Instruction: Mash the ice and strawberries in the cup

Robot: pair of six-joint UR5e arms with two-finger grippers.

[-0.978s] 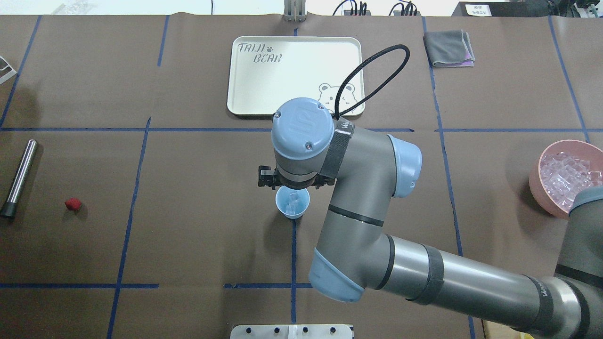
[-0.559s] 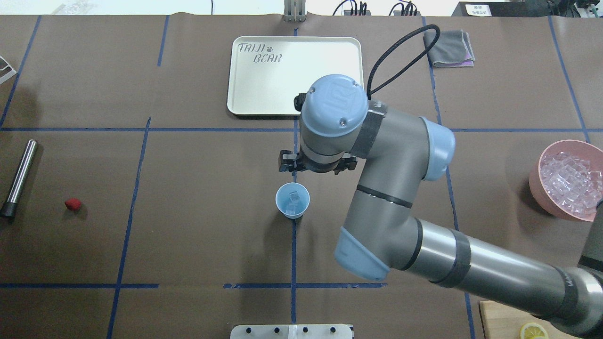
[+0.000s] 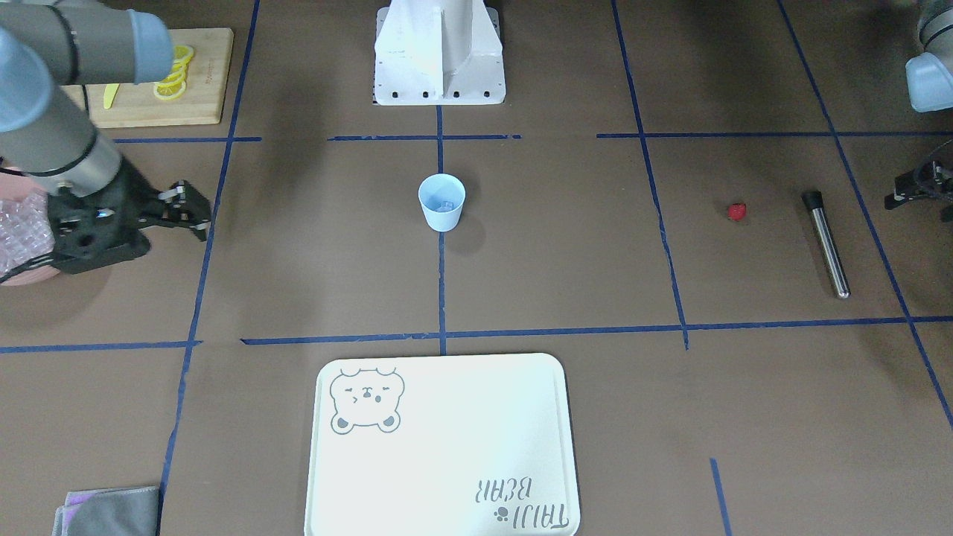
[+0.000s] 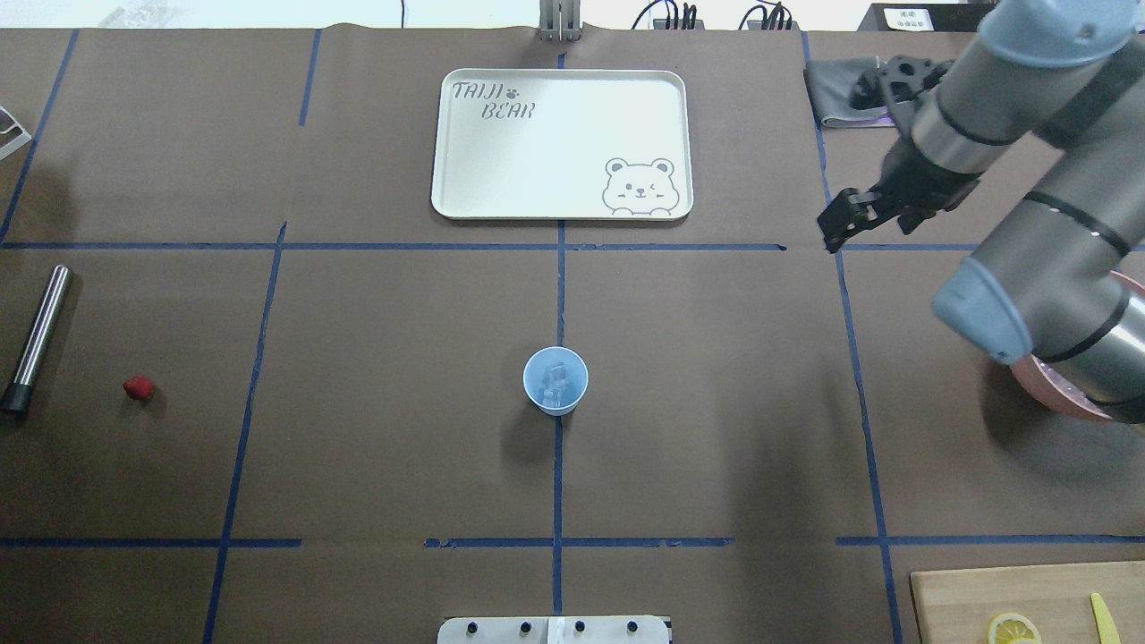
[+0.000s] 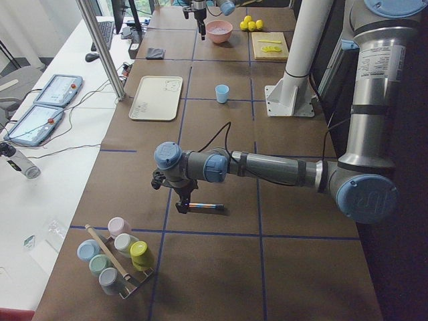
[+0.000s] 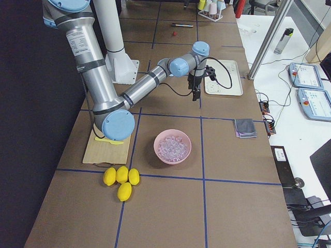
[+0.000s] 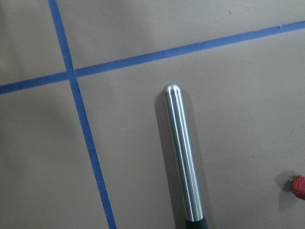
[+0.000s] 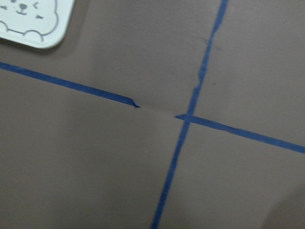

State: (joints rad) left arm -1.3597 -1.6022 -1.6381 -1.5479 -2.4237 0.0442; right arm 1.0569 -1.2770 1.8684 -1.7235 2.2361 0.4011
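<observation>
The pale blue cup [image 4: 555, 380] stands upright at the table's middle with ice [image 4: 557, 377] cubes inside, also seen from the front [image 3: 441, 201]. The small red strawberry [image 4: 138, 387] lies far to the left, beside a steel muddler [image 4: 36, 335]. My right gripper [image 4: 839, 229] hovers open and empty over bare table, well right of the cup, near the tray's corner. My left gripper [image 3: 901, 197] hangs open high above the muddler [image 5: 200, 206]. Its wrist view shows the muddler [image 7: 183, 157] and the strawberry [image 7: 298, 186] below.
A cream tray [image 4: 559, 143] lies beyond the cup. A grey cloth [image 4: 836, 98] sits far right. The pink bowl [image 6: 172, 146] of ice is under my right arm. A cutting board [image 4: 966, 599] with lemon slices lies front right, lemons [image 6: 120, 181] beside it.
My right arm has swung away from above the cup, to the right and farther back. The cup and its ice have stayed put.
</observation>
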